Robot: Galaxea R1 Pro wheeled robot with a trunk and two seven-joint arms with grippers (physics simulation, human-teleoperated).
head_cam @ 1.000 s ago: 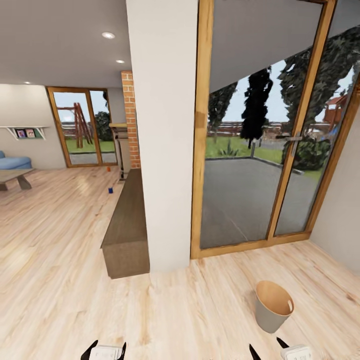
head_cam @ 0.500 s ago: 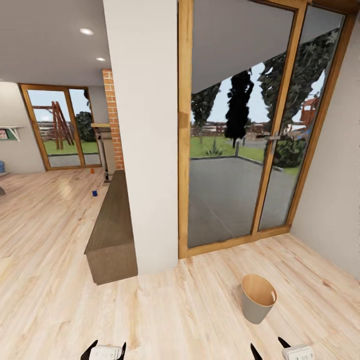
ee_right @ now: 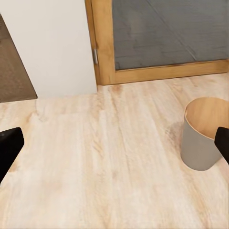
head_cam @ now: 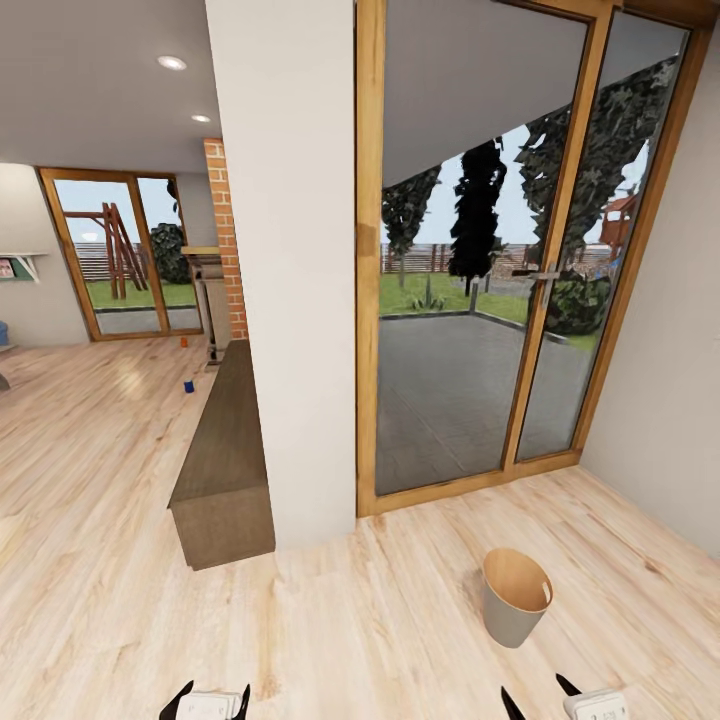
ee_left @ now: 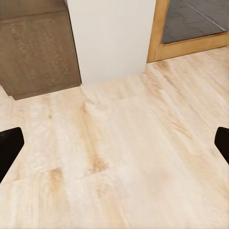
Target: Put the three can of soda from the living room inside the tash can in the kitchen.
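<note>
Far off on the living-room floor stood an orange soda can (head_cam: 184, 341) and a dark blue soda can (head_cam: 189, 386), well apart from the robot; the third I could not find. The left claw (head_cam: 206, 698) hung wide and empty over bare planks. A low brown cabinet (head_cam: 222, 460) and white pillar (head_cam: 285, 270) stood beside the route; cutting the turn tight could likely clip them. The tash can (head_cam: 515, 596) sat upright near the glass door (head_cam: 495, 260). The right claw (head_cam: 540, 700) was also spread wide, holding nothing.
</note>
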